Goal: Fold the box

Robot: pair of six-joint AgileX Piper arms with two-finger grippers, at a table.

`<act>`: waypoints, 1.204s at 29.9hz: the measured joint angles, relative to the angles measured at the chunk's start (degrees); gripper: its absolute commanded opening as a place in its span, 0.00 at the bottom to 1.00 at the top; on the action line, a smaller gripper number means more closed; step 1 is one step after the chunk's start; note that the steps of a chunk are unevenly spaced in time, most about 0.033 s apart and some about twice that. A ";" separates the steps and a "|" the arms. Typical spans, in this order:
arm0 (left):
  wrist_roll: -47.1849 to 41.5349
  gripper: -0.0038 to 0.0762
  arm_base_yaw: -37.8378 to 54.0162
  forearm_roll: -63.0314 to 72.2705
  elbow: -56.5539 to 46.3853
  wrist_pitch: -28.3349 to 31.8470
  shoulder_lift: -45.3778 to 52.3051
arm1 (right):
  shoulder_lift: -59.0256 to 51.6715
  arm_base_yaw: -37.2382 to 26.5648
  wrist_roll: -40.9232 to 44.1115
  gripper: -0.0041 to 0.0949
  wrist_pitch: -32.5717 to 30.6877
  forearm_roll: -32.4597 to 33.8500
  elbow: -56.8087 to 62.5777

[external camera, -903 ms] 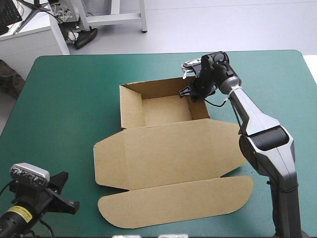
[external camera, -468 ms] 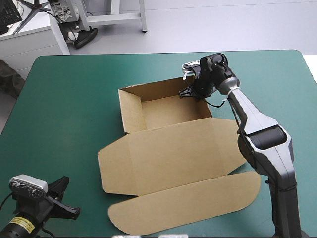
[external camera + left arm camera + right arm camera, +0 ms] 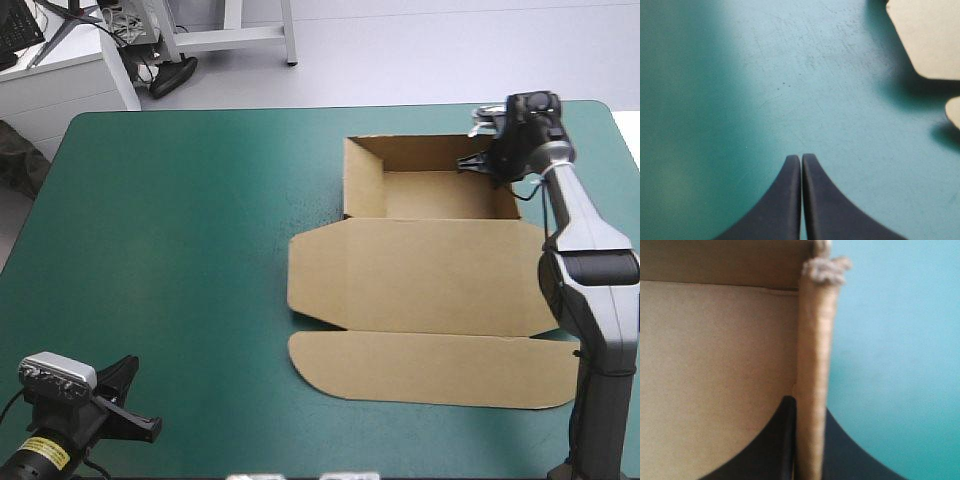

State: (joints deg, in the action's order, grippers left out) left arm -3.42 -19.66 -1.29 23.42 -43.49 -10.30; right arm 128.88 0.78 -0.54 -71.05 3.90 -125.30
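The brown box (image 3: 420, 275) lies on the right half of the table, on the teal-green cover (image 3: 180, 220), as an open tray with its lid spread flat. The tray (image 3: 440, 195) sits toward the far edge, its walls raised on the far, left and right sides and its floor bare. From the tray's near side the lid (image 3: 420, 300) runs flat toward the robot as one wide panel with slanted corners on its left end, and past a crease it ends in a long flap (image 3: 430, 370) with rounded ends, also flat on the cover. The right gripper (image 3: 472, 163) is at the tray's right wall near the far right corner. In its wrist view the wall (image 3: 815, 340) stands on edge between the black fingers (image 3: 775, 440), one inside the tray and one outside over the cover, pinched all but together on the board (the wall's upper corner looks frayed and fuzzy). The inside of the tray fills the space beside that wall, with the far wall as a darker band across its end. The left gripper (image 3: 801, 160) is well apart from the box, near the table's near left corner, its fingers pressed together in one point and holding nothing; only cover lies under it, with two pale corners of the lid and flap ahead and to one side
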 measured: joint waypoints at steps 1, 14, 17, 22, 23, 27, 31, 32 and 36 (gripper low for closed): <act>0.00 0.04 0.00 0.00 0.00 0.00 0.00 | 0.00 -2.41 -0.05 0.02 0.00 0.19 0.00; -0.06 0.04 0.00 0.00 0.00 0.00 0.00 | -0.05 -21.52 -1.11 0.02 -0.23 0.97 0.00; -0.06 0.04 0.00 -0.11 0.00 0.00 0.00 | 0.07 -22.60 -1.13 0.02 -0.30 0.97 0.00; -0.06 0.04 0.00 -0.95 0.00 0.00 0.00 | 1.10 -22.91 -1.31 0.06 -0.14 0.47 0.00; -0.06 0.04 0.00 -1.09 0.00 0.00 0.00 | 1.18 -22.97 -1.30 0.09 -0.14 0.18 0.00; -0.06 0.04 0.00 -1.17 0.00 0.00 0.00 | 1.18 -23.09 -2.81 0.29 -0.01 -0.06 -0.12; -0.06 0.04 0.00 -1.45 0.00 0.00 0.00 | 1.12 -23.09 -5.56 0.52 0.06 0.06 -0.14; -0.06 0.04 0.00 -1.45 0.00 0.00 0.00 | 0.93 -23.09 -5.83 0.56 0.06 -0.01 -0.14; -0.06 0.04 0.00 -1.51 0.00 0.00 0.00 | -1.24 -23.09 -6.25 0.61 0.06 1.08 -0.14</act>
State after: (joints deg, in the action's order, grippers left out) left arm -3.48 -19.66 -2.80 23.42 -43.49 -10.30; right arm 127.64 -22.31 -6.79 -70.99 4.98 -125.44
